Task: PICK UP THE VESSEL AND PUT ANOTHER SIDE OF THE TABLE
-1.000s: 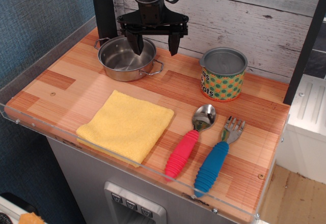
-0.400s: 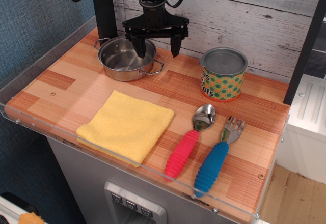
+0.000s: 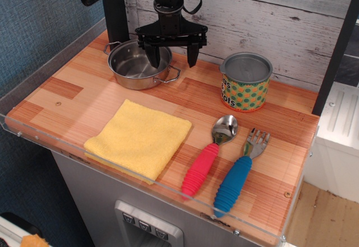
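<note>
A mock kitchen set up for robot trials: a plank-patterned table [image 3: 168, 98] with a clear acrylic rim, a printed whitewashed-board backdrop [image 3: 269, 11], plus toy-bright cutlery [image 3: 224, 157].

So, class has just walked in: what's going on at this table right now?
A robot arm's gripper hangs over the right rim of the steel pot at the back left of the table, jaws open, one finger inside the pot and one outside. The pot sits on the wood, not yet lifted. A yellow cloth, a spoon, a fork and a dotted tin lie untouched nearby.
</note>
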{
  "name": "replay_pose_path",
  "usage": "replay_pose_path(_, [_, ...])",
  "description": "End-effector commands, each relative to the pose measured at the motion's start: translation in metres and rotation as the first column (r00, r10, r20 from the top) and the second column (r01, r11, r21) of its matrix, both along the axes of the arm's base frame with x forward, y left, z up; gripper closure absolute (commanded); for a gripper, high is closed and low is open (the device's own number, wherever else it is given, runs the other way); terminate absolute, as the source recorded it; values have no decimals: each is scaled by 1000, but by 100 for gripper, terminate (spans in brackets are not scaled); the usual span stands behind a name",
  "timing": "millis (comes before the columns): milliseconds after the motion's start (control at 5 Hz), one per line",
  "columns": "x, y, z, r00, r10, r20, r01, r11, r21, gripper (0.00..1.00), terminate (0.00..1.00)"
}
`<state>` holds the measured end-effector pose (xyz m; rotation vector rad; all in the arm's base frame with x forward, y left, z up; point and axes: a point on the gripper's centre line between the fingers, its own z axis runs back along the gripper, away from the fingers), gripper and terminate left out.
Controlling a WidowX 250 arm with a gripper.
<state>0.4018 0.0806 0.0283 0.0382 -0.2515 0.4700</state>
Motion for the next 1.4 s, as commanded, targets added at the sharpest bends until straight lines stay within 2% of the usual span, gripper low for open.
replay_pose_path(0, [0,9,6,999,23,22,-23,1000,-5,0,0])
replay_pose_path(200, [-2,10,3,1000,15,19,-15,1000,2,0,0])
replay_pose_path(400, [-4,11,3,1000,17,25,-17,1000,-1,100,0])
replay_pose_path(600, [-4,15,3,1000,22,20,-22,1000,-7,100,0])
replay_pose_path(1000, [-15,19,20,1000,-25,19,25,1000,9,100,0])
replay_pose_path(1200, [-19,18,31,998,-65,-8,66,997,52,100,0])
